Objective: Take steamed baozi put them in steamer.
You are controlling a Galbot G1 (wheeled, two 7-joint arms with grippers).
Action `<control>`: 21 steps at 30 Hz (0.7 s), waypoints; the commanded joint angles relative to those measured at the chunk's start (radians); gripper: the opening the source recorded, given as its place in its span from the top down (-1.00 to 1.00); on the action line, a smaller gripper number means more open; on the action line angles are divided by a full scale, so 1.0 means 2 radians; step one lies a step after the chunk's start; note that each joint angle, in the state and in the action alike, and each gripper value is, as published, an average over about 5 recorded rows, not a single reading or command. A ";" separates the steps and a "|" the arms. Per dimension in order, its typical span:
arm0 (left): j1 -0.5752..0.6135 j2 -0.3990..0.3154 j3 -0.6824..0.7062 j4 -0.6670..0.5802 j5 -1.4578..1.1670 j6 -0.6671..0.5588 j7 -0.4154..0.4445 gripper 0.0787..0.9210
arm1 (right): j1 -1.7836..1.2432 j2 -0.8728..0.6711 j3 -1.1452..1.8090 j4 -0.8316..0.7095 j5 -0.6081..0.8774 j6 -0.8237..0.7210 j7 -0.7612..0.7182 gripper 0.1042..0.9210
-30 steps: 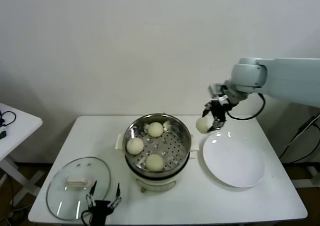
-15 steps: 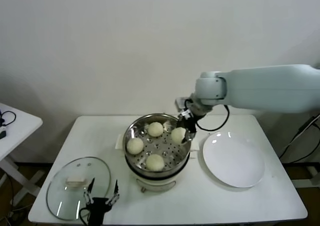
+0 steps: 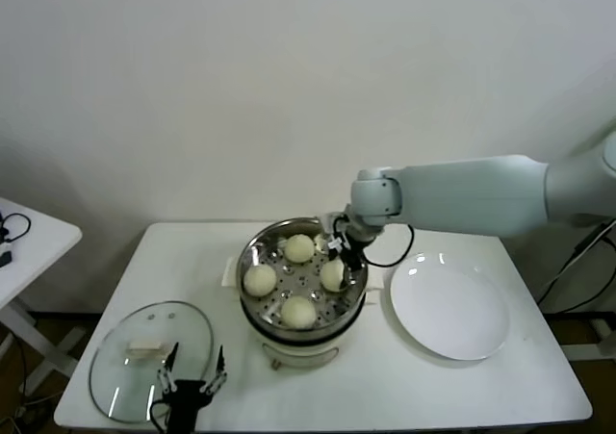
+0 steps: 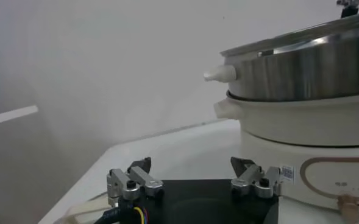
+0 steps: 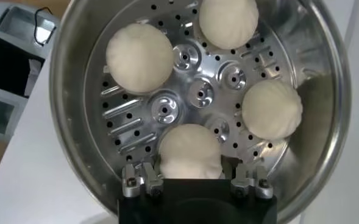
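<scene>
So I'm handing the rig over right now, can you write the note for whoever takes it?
Right gripper: inside the steamer, fingers around the fourth bun, which sits on the perforated tray, not yet clearly let go.
Left gripper: idle, open, low at the table's front edge beside the glass lid.
Done: the other three buns lie in the steamer; the white plate is bare.
Left: open the right fingers and lift the arm clear.
</scene>
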 commanded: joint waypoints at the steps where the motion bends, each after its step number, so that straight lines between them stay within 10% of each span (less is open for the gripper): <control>1: -0.001 0.000 0.000 0.000 0.000 0.001 0.000 -0.77 | -0.032 0.007 0.020 -0.023 -0.012 0.003 0.007 -0.38; 13: 0.002 0.006 -0.001 0.000 0.000 -0.002 0.000 -0.77 | 0.095 -0.084 0.003 0.052 0.076 0.011 0.002 -0.76; 21: 0.001 0.011 0.001 0.007 0.000 -0.017 -0.006 -0.77 | -0.009 -0.253 0.180 0.102 0.041 -0.028 0.125 -0.76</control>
